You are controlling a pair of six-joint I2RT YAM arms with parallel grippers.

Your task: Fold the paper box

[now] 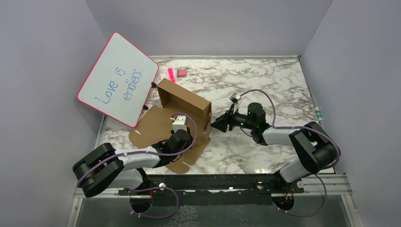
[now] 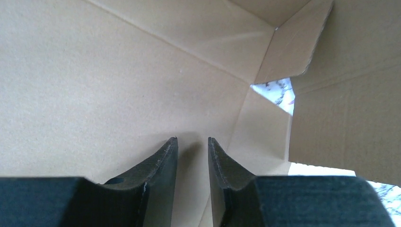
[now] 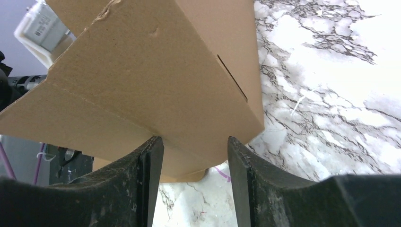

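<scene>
Marbled tabletop [image 1: 265, 85], grey walls around. At centre frame my left claw [image 2: 192, 142] sits inside the half-folded paper box [image 1: 184, 101], fingers slightly apart, holding nothing. My right claw [image 3: 195, 142], spread wide, is just beside the box's right-hand wall. A whiteboard [image 1: 118, 85] leans at upper left.

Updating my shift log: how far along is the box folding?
Done: the box has its back and right walls upright. In hand: the left gripper reaches inside, close to the cardboard; the open right gripper sits at the right wall's outside. Left: the left flap and near flap lie flat, unfolded.
</scene>
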